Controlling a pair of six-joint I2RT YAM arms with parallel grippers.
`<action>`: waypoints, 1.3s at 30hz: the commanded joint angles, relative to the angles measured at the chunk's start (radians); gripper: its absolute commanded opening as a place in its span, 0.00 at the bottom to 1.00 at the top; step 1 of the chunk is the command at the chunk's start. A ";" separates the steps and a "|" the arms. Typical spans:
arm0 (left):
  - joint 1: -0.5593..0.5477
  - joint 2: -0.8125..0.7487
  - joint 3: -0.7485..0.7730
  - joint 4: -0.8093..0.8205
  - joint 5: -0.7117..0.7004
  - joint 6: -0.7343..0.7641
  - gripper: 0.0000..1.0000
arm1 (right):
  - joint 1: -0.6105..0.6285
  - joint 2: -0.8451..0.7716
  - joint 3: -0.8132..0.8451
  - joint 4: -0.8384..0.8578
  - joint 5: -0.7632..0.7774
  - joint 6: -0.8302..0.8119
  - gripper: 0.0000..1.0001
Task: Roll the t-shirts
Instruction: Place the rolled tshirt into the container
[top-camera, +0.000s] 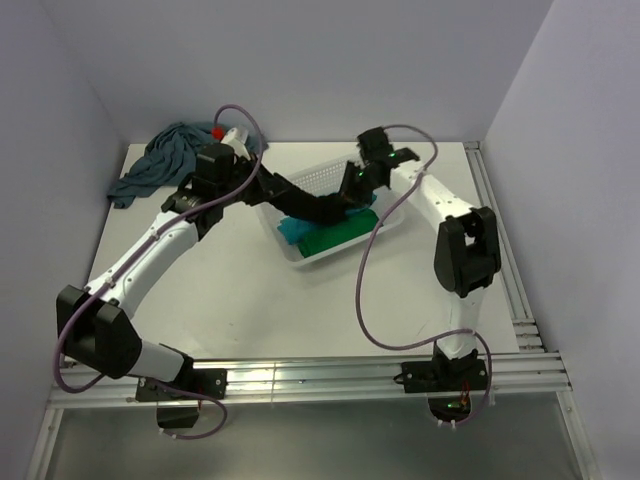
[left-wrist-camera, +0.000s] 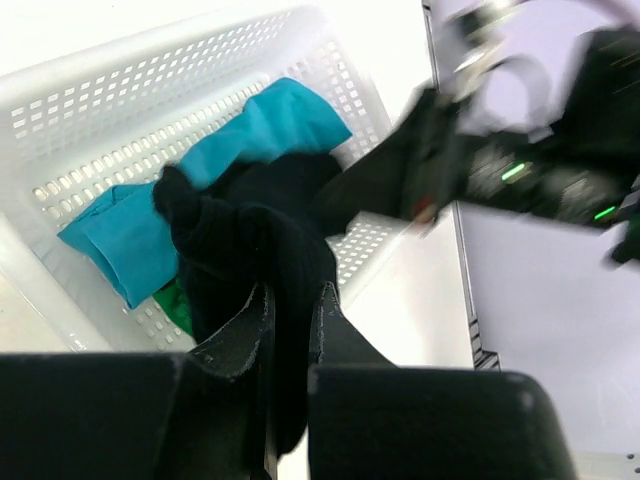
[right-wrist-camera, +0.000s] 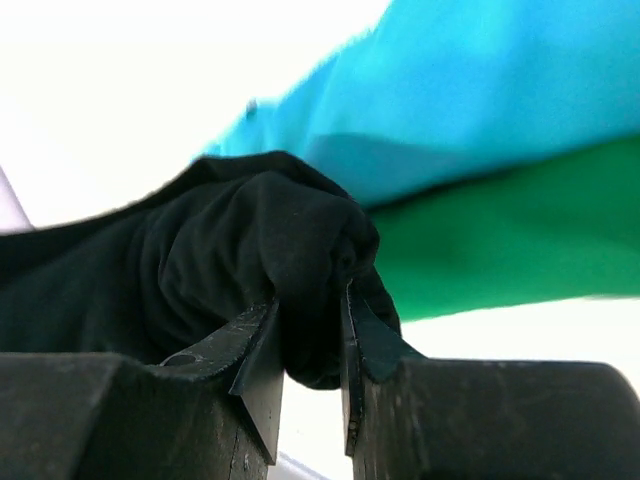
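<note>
A black t-shirt, bunched into a long roll, hangs over the white mesh basket between my two grippers. My left gripper is shut on its left end, with black cloth pinched between the fingers at the left gripper. My right gripper is shut on the other end, and the right gripper has a wad of black t-shirt between its fingers. Below the roll, a turquoise t-shirt and a green t-shirt lie in the basket. A dusty-blue t-shirt lies crumpled at the back left.
The basket stands below both grippers. The small red and white parts at my left wrist belong to the arm. Metal rails run along the table's right and near edges. Cables loop over both arms.
</note>
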 joint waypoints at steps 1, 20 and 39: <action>-0.007 0.008 0.002 0.058 -0.013 -0.042 0.00 | -0.102 -0.010 0.146 0.028 -0.056 -0.055 0.00; -0.019 0.293 -0.030 0.233 -0.174 -0.079 0.00 | -0.193 0.331 0.455 0.140 -0.134 -0.147 0.00; -0.007 0.409 -0.007 0.222 -0.228 -0.071 0.00 | -0.196 0.362 0.423 0.235 -0.110 -0.135 0.00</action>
